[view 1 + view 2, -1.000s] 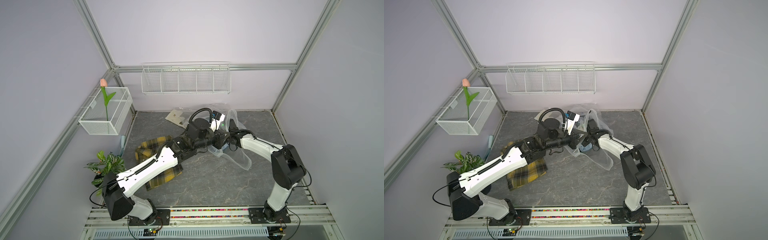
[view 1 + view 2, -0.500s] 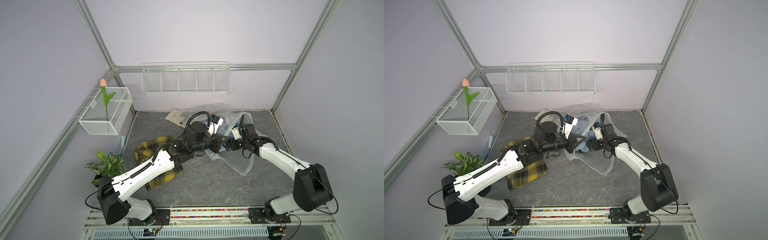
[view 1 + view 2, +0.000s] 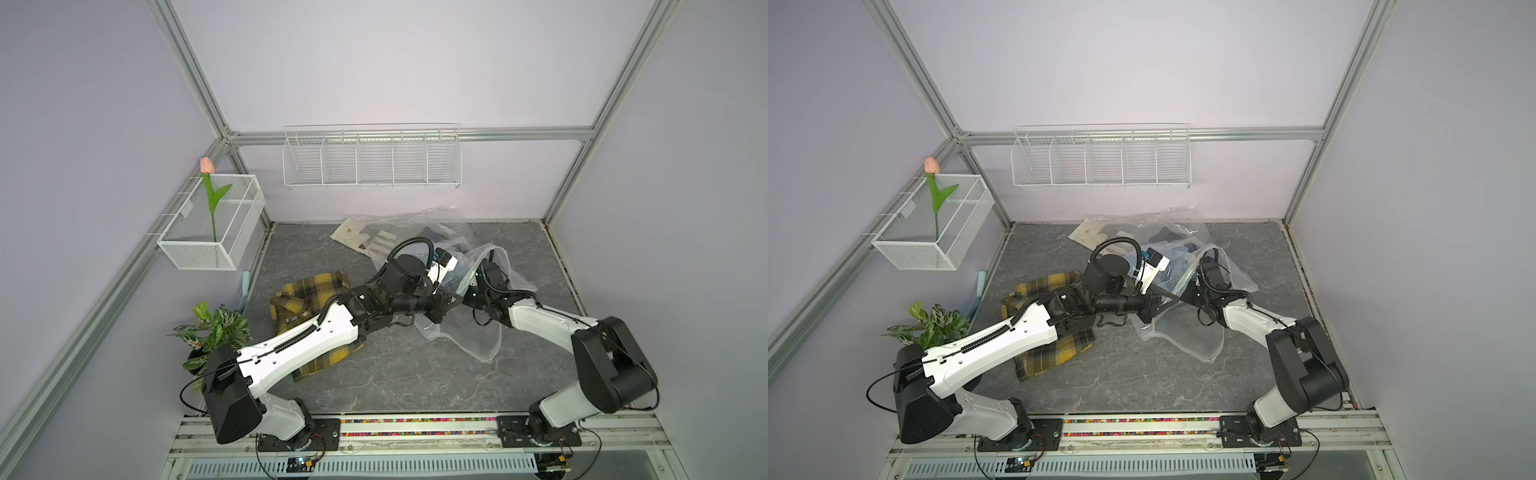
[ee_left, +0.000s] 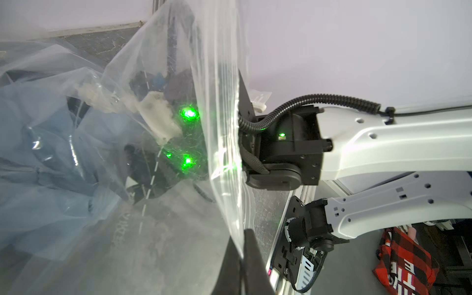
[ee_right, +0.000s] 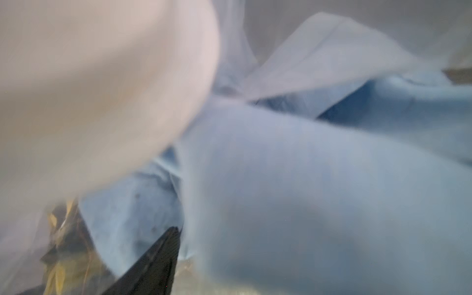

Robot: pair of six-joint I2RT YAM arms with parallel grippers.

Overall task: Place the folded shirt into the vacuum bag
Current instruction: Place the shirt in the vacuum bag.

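The clear vacuum bag [image 3: 478,340] [image 3: 1192,340] lies crumpled at mid-table. My left gripper [image 3: 457,297] [image 4: 241,255] is shut on its zip-strip edge and holds that film upright. A blue shirt [image 4: 38,153] [image 5: 281,178] lies bunched inside the bag. My right gripper [image 3: 468,291] is inside the bag mouth, with plastic draped over its wrist. One black finger [image 5: 158,260] shows far off to one side and the other is hidden by blue cloth, so the jaws stand apart. A yellow plaid folded shirt [image 3: 303,295] [image 3: 1038,286] lies on the table under my left arm.
A paper card [image 3: 353,232] lies at the back beside the bag. A potted plant [image 3: 212,332] stands at the left front. A mesh basket [image 3: 212,232] with a tulip hangs on the left wall. A wire rack [image 3: 370,162] hangs on the back wall.
The right arm's elbow swung out to the right and lower, and its wrist shifted right inside the bag. The bag film sank lower around that wrist. The left gripper kept its hold on the bag edge.
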